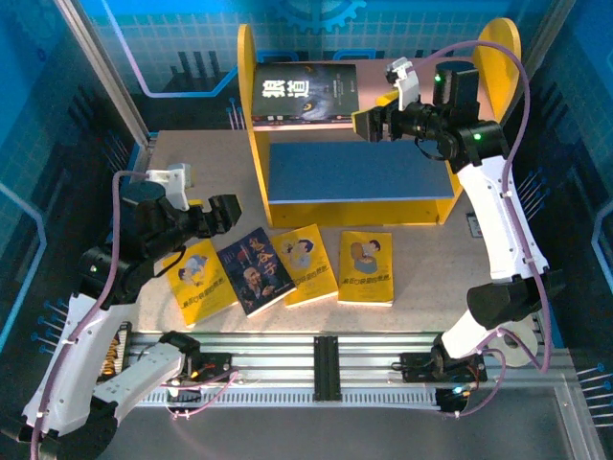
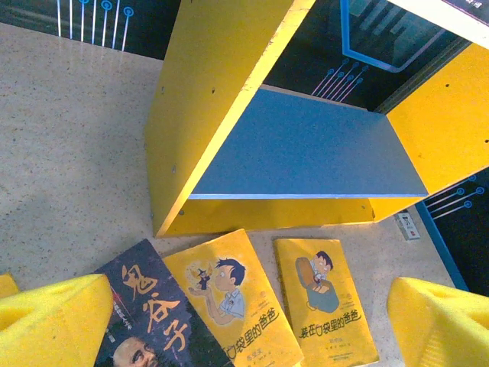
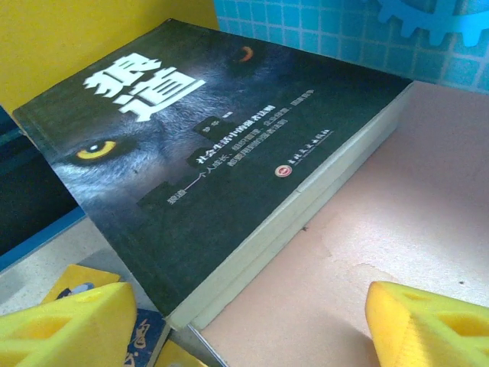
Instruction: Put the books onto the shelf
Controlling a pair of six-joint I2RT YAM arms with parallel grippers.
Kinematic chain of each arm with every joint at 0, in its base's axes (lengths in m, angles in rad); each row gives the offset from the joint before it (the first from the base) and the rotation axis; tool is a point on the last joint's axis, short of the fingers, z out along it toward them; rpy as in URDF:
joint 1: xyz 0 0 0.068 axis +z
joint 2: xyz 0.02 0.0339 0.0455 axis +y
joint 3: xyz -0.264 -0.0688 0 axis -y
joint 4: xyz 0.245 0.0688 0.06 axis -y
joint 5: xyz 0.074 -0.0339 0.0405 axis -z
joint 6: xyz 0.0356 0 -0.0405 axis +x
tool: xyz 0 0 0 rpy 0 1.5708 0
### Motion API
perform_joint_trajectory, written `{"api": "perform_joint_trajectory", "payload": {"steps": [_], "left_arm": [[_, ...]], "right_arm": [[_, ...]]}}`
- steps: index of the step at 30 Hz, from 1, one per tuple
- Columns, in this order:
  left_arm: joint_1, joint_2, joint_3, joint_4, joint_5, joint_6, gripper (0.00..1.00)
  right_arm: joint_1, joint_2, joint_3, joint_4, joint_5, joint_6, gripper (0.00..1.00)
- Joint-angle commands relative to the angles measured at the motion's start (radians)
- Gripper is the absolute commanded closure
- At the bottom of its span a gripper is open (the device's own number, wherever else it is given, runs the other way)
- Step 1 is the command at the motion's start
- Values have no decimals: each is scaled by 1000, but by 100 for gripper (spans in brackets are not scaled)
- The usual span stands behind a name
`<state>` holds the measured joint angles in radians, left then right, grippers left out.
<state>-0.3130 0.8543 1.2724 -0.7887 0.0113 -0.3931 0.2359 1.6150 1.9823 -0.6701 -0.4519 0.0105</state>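
Before the yellow-sided two-tier shelf (image 1: 251, 57), four thin paperbacks (image 1: 311, 264) lie fanned, long axes near-to-far: three yellow cartoon covers (image 1: 365, 267), one dark portrait cover (image 1: 255, 271). One dark wolf-eyed book (image 1: 306, 93) lies crosswise on its pink upper board (image 3: 412, 199). Jaws spread wide, the left gripper (image 1: 213, 216) covers part of the leftmost yellow book (image 1: 206, 287); the right gripper (image 1: 366, 125), jaws apart and empty, hangs beside the wolf-eyed book.

One dark book (image 1: 305, 93) lies atop the shelf (image 1: 359, 171); four books (image 1: 311, 264) lie on the table (image 1: 211, 144).
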Motion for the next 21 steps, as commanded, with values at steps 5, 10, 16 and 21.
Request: {"api": "perform_joint_trajectory", "payload": {"steps": [5, 10, 16, 21], "left_arm": [[3, -11, -7, -3, -17, -16, 6], [3, -12, -8, -2, -17, -16, 6], [3, -14, -11, 0, -17, -16, 6], [4, -15, -15, -1, -20, -15, 6]], "right_arm": [[1, 1, -15, 30, -40, 13, 24], [8, 9, -12, 33, -51, 10, 28], [24, 20, 1, 33, -56, 8, 31], [37, 39, 21, 24, -57, 1, 33]]}}
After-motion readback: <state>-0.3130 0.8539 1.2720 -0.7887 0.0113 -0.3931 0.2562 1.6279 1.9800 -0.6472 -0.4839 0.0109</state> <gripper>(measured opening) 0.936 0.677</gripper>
